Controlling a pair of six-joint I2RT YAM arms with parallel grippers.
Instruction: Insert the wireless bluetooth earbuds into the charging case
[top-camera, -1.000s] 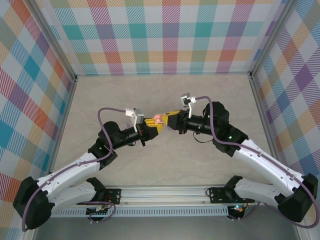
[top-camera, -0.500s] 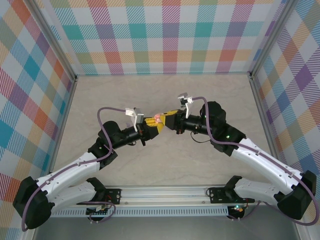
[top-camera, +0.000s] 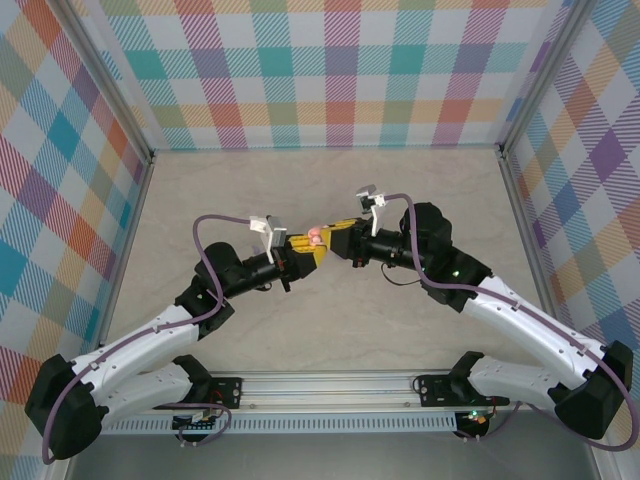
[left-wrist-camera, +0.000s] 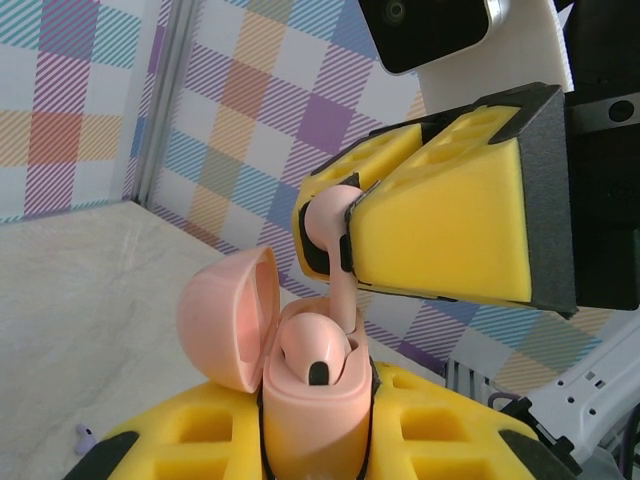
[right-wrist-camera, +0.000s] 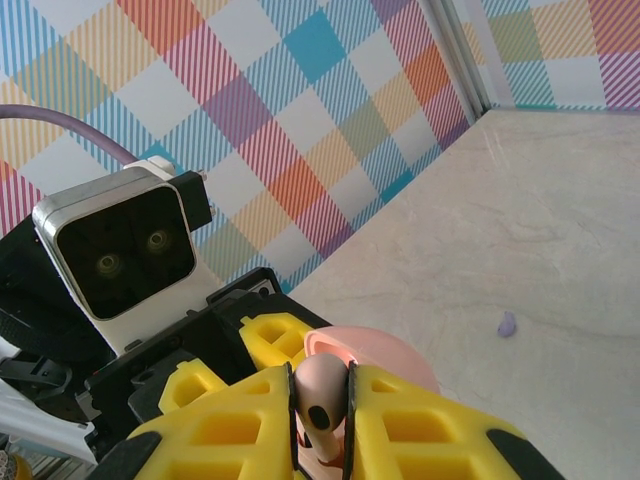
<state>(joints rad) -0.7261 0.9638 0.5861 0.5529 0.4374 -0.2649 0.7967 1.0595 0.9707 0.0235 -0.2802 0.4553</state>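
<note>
My left gripper (left-wrist-camera: 315, 440) is shut on a pale pink charging case (left-wrist-camera: 310, 410), held upright above the table with its lid (left-wrist-camera: 225, 320) swung open to the left. One pink earbud (left-wrist-camera: 312, 345) sits in the case. My right gripper (right-wrist-camera: 320, 420) is shut on a second pink earbud (right-wrist-camera: 320, 395), whose stem (left-wrist-camera: 342, 300) points down and reaches the case's open slot beside the seated bud. In the top view the two grippers meet tip to tip at the case (top-camera: 315, 236), left gripper (top-camera: 303, 250) below-left and right gripper (top-camera: 335, 238) on the right.
A tiny purple piece (right-wrist-camera: 507, 323) lies on the beige tabletop (top-camera: 330, 330) some way from the grippers, also seen as a purple piece (left-wrist-camera: 85, 433) low at the left. Checked walls (top-camera: 330, 70) enclose the table on three sides.
The right gripper with its earbud shifted slightly left toward the case, then held still. The left gripper and case stayed put.
</note>
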